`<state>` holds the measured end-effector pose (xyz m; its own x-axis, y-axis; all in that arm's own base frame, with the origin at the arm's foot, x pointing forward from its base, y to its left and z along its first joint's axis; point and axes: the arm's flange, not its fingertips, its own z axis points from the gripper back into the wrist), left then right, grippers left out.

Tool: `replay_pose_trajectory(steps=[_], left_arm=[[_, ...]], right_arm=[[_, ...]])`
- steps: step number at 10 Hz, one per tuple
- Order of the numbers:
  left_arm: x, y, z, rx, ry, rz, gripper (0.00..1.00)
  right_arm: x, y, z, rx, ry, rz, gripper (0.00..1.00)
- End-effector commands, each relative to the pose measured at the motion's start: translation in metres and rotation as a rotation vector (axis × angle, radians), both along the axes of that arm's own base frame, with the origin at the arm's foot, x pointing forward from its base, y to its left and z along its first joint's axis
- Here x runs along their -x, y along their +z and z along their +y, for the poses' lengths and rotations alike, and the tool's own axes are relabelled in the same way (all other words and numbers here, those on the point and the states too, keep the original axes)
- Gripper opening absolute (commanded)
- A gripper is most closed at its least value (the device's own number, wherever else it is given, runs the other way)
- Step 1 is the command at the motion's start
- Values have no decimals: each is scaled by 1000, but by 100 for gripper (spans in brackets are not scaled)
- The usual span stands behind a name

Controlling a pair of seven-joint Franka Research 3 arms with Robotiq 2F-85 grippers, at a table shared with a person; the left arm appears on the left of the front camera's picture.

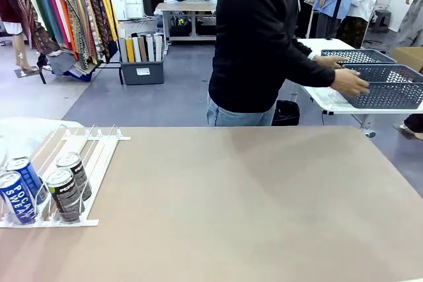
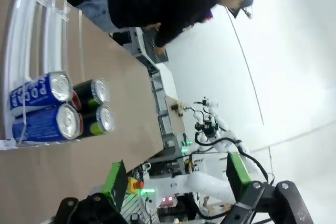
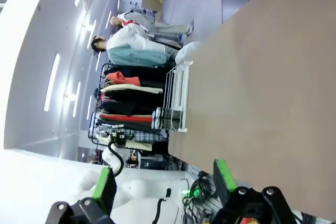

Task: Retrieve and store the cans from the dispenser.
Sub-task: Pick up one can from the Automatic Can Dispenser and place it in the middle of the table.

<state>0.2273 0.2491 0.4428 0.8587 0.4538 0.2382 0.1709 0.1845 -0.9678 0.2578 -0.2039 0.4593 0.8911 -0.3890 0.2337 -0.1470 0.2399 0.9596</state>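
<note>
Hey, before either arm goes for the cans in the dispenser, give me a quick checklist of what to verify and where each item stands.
1. Cans seated at the near end of the dispenser: ok, four standing.
2. Left gripper open and empty: ok.
3. Right gripper open and empty: ok.
4. Person's hands away from the dispenser: ok, both at the grey baskets.
5. Basket within reach for storing: not ok, they sit on a side table past the far edge.

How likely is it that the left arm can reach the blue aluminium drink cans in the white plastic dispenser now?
Probably yes: the left end effector is open, facing the blue aluminium drink cans at the near end of the white plastic dispenser, with only bare table between.
</note>
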Motion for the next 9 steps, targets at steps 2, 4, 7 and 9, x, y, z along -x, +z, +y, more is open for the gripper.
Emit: replay_pose_trajectory(steps=[2, 4, 7, 9], left_arm=[[5, 8, -5, 2, -36, -25, 100], [5, 8, -5, 2, -36, -25, 100], [5, 6, -7, 0, -36, 6, 100], [-4, 46, -55, -371, -94, 86, 100]], right_arm=[[5, 10, 1, -1, 20, -3, 100], [5, 10, 1, -1, 20, -3, 100], [5, 10, 1, -1, 20, -3, 100], [5, 10, 1, -1, 20, -3, 100]])
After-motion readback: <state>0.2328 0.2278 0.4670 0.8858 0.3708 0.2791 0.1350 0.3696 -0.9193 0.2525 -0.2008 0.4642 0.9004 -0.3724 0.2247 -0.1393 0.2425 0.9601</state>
